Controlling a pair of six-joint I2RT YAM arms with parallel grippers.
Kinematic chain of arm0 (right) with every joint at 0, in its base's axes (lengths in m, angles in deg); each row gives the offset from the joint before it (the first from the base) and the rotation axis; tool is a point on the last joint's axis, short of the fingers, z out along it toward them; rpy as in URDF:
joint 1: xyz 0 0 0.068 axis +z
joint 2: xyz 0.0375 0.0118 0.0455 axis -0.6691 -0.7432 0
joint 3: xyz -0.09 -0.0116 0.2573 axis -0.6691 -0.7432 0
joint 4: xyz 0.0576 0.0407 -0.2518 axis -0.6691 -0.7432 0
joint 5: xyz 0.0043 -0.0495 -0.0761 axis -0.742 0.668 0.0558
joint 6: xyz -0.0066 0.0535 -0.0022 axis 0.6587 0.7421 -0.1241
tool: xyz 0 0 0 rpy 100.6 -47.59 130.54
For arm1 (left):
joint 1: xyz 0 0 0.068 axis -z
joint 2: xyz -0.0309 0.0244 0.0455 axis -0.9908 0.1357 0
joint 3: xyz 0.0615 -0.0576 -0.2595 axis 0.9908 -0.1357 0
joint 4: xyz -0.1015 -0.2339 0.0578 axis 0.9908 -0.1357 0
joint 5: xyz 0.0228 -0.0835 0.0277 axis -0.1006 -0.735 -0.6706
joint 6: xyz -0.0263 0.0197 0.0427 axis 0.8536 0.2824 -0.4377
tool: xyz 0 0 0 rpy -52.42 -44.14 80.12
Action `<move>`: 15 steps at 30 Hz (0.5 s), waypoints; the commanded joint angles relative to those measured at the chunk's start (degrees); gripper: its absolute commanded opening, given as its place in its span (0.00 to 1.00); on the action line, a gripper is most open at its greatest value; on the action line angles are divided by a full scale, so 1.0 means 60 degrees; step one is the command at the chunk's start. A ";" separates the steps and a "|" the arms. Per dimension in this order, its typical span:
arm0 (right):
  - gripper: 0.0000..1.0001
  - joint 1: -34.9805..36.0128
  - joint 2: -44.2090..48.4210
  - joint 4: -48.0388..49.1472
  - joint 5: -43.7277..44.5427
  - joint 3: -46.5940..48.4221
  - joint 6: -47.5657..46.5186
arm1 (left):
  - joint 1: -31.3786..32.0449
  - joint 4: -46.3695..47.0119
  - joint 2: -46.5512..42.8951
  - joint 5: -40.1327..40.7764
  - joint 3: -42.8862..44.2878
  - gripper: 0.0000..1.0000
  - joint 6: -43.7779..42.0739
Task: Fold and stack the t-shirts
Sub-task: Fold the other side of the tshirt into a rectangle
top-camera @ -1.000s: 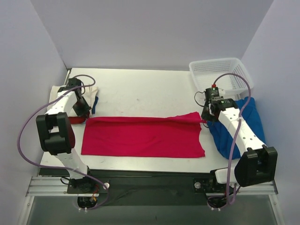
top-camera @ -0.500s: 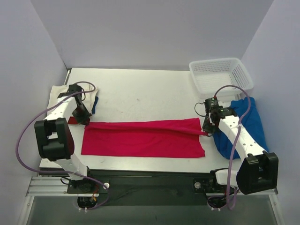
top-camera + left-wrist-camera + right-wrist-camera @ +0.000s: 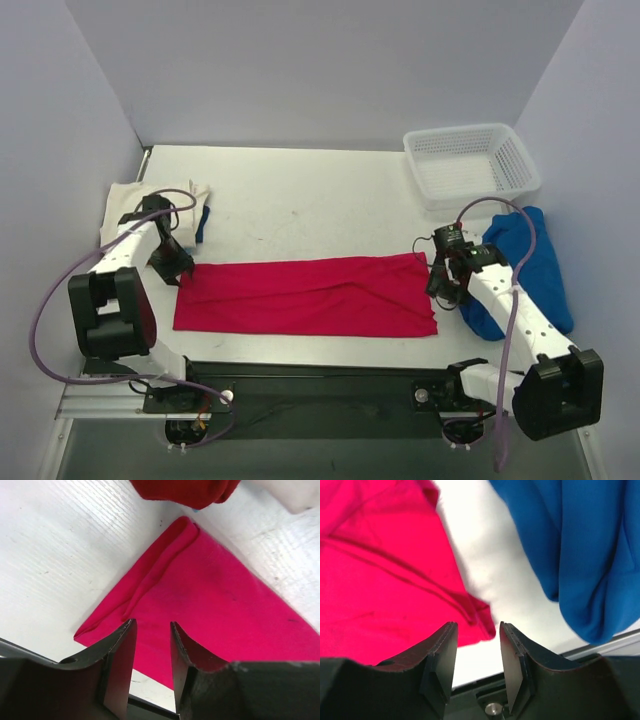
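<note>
Reading the left gripper (image 3: 151,625): I see its jaws parted by a narrow gap with nothing between them, over the left end of the red t-shirt (image 3: 305,297). I cannot tell whether the tips touch the cloth.
Right gripper (image 3: 477,626): the jaws are parted a little wider and empty, poised at the near right corner of the red t-shirt, with bare white surface (image 3: 300,195) showing in the gap.
Red t-shirt: it lies flat as a long band across the near half of the surface, between the two arms.
Blue t-shirt (image 3: 535,270): it is bunched at the right edge, just beside the right arm and apart from the red one.
Cream t-shirt (image 3: 125,200): it sits at the far left, behind the left gripper.
Basket (image 3: 470,165): it stands in the far right corner, behind the blue t-shirt.
Change from a second ago: back then the red t-shirt's far edge ran taut between the two grippers. Half a second ago that edge was drawn nearer. Now it lies down on the cloth and both jaws are free. The right arm has also swung toward me, uncovering more of the blue t-shirt.
Count: at least four t-shirts (one red, one dark red, one blue, one cream), one basket and two grippers.
</note>
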 commanded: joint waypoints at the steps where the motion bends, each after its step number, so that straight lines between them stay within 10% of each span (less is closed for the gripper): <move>1: 0.40 0.0452 0.0805 -0.0997 0.0339 -0.0117 0.0630 | -0.0079 0.0132 -0.0675 0.0239 0.0163 0.43 0.0376; 15: 0.39 0.0540 -0.2660 0.1082 -0.0228 0.1930 0.0147 | 0.0637 0.1156 0.0393 -0.1649 0.1172 0.39 -0.0063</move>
